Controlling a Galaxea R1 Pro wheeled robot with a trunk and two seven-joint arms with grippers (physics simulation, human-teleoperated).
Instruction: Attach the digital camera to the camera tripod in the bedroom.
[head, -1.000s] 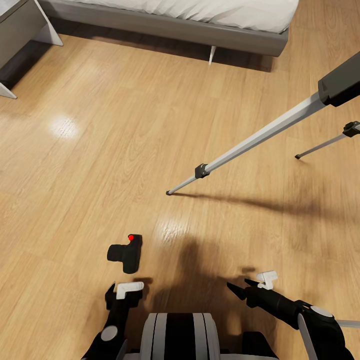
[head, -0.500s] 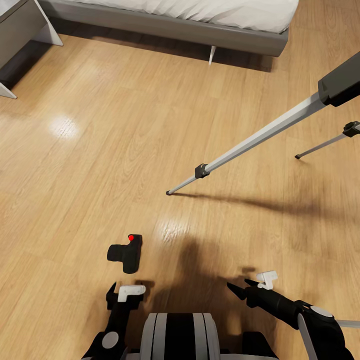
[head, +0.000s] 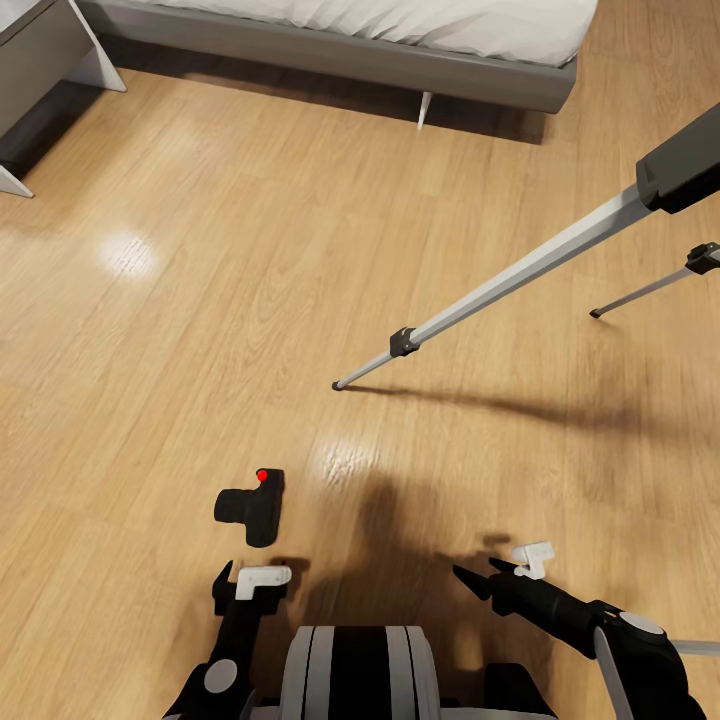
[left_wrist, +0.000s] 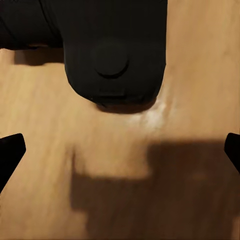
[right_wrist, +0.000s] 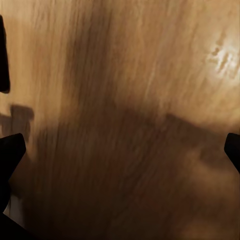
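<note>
Down on the light wood floor (head: 180, 330), just ahead of my left gripper (head: 250, 583), the small black boxy digital camera (head: 252, 507) with its red dot on top is lying on its own, nothing touching it. Through the left wrist lens I'm seeing the same camera body (left_wrist: 112, 50) dead ahead, my two dark fingertips (left_wrist: 10, 152) spread wide at either edge with bare floor between them, so that hand is released and holding nothing. I'm lining up for the pick: I'm wanting the boxy body between the fingers, not the bulging side, which would likely squirm out as I close. Going low and level matters, since the floor is right under my tips.

My right gripper (head: 490, 578) is hanging over bare floor, its fingertips (right_wrist: 11, 150) also parted and empty. Off to my right front, the silver telescoping leg of the camera tripod (head: 500, 290) is slanting down to its black foot, well apart from the camera; another leg (head: 650, 290) is standing farther right. Beyond, the low grey bed frame (head: 340, 60) is crossing the far side of the room.
</note>
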